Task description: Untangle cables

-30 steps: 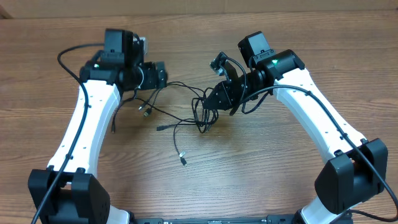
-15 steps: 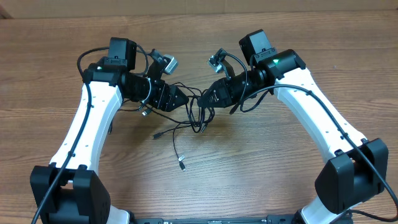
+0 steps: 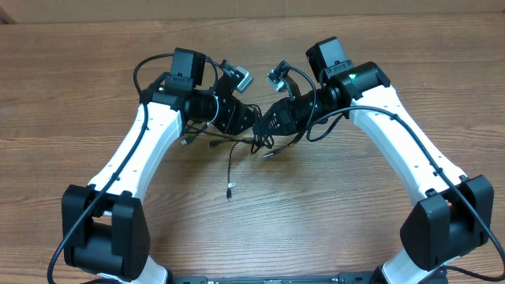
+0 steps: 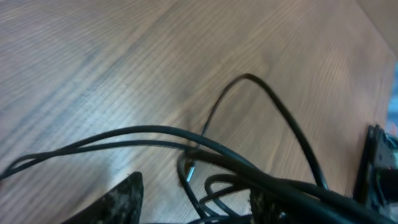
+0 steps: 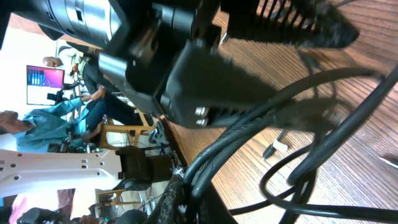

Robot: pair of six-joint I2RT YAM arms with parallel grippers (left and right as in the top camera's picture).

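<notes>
The cables [image 3: 251,145] are thin black cords tangled above the wooden table between my two grippers. One strand trails down to a small plug [image 3: 229,190]. My left gripper [image 3: 249,120] is open right at the tangle; in the left wrist view several strands [image 4: 205,146] run between its spread fingers [image 4: 196,200], and a silvery plug tip [image 4: 189,172] lies there. My right gripper [image 3: 268,125] is shut on a bundle of cable strands [image 5: 249,134], pinched at its fingers [image 5: 202,186]. The two grippers almost touch.
The left gripper's black body [image 5: 205,68] fills the top of the right wrist view, very close. Thicker black robot cables [image 3: 150,67] loop over both arms. Bare wooden table [image 3: 331,213] surrounds the tangle.
My left arm has swung right, from the left of the table to the tangle beside the right gripper. The cable strands have been drawn together toward the middle. The right arm has barely moved.
</notes>
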